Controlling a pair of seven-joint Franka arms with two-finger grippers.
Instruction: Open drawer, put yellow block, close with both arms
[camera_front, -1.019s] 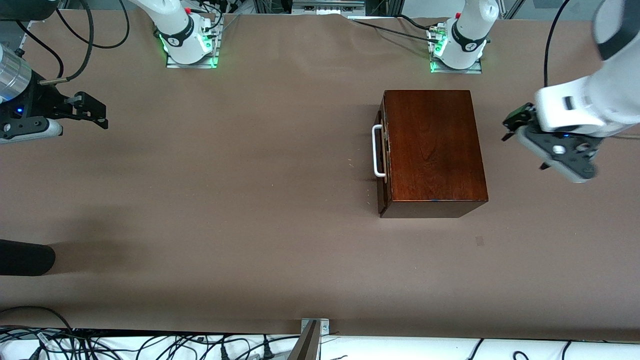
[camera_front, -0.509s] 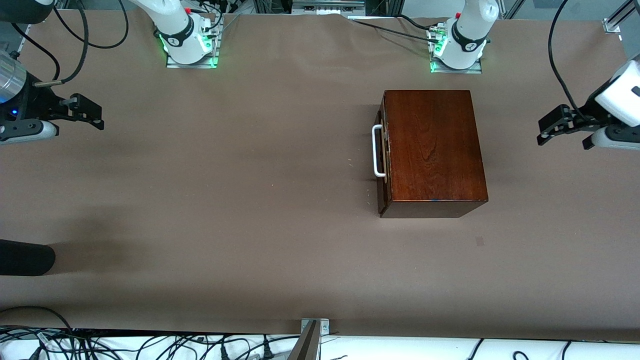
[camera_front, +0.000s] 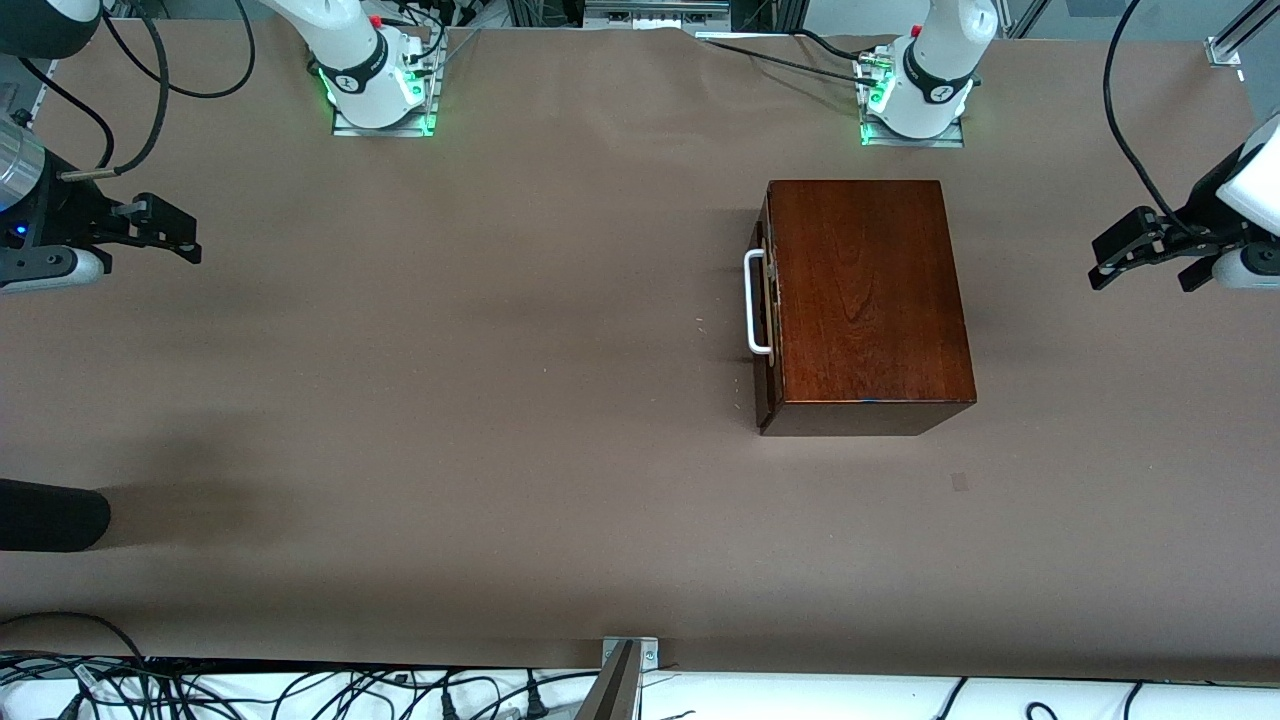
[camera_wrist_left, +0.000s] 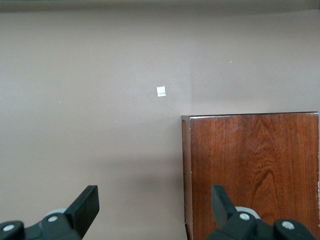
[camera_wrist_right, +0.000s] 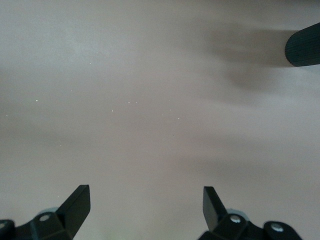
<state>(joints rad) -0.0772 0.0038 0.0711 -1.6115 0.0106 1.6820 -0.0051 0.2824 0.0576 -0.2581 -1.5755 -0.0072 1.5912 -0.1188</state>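
- While both arms wait raised at the table's ends, left gripper (camera_front: 1140, 250) and right gripper (camera_front: 160, 232) stand spread, empty
- Drawer (camera_front: 764, 315) closed, handle (camera_front: 754, 302) facing the right arm's end

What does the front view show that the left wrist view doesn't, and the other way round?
Only the front view: the drawer front shut, its white handle, both arm bases, the right gripper open over bare table at the right arm's end, and a dark object at that end's edge.
Only the left wrist view: the left gripper seen close, fingers wide apart, and a white scrap on the table.
Both: the wooden box, the brown table. No yellow block in either.
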